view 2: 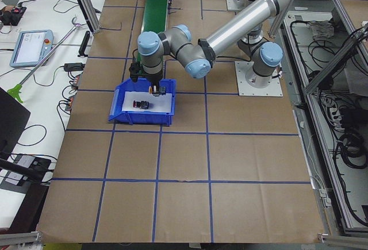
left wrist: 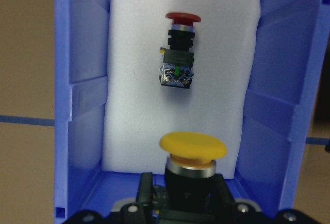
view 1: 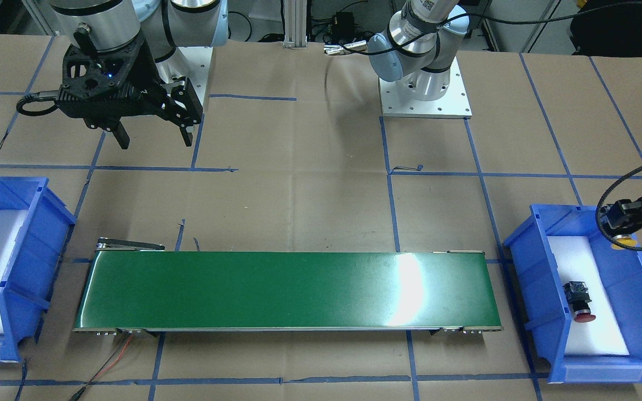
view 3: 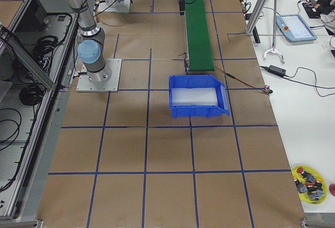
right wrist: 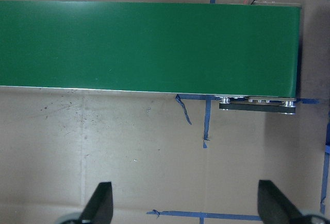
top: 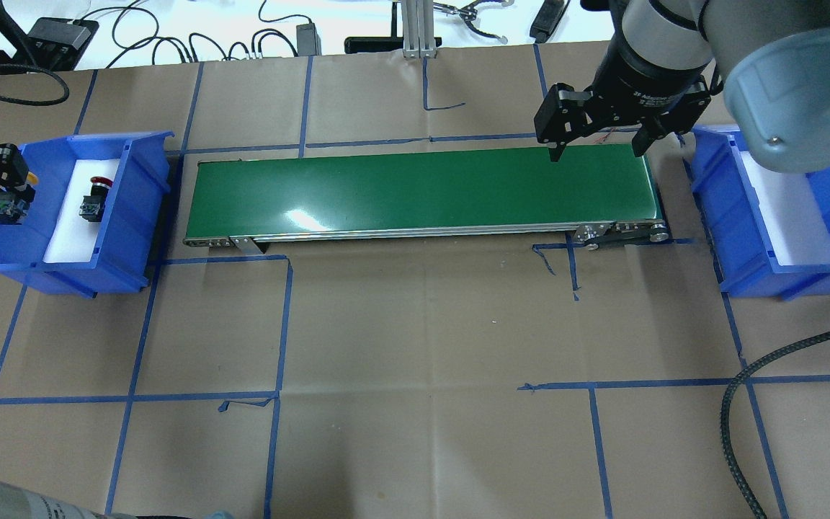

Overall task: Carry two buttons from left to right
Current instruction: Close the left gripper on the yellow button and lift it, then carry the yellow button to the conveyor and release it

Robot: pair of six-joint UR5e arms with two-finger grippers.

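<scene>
A: Starting at the left end. What is the left gripper (left wrist: 183,192) doing?
B: Pinching the yellow button (left wrist: 192,148) by its black body, fingers (left wrist: 146,189) pressing in from both sides, cap pointing away from the wrist. It is hanging over the robot-side end of the left bin (top: 143,189). The button is clearing the foam (left wrist: 131,90).
A: And the other one?
B: The red button (left wrist: 178,54) is lying on its side on the foam, just past the yellow one and apart from it, around mid-bin. Red cap is pointing toward the bin's far end, rear block facing the gripper.
A: Moving on along the table?
B: The belt (top: 422,189) is lying between the two bins, green, glare showing on it.
A: Right arm?
B: The right gripper (top: 595,150) is hanging high near the belt's right end, jaws spread wide, gripping nothing. Over the paper beside the belt.
A: Farthest?
B: The right bin (top: 717,209) is sitting just past that end of the belt, white foam lining it. Both buttons are sitting at the left end.
</scene>
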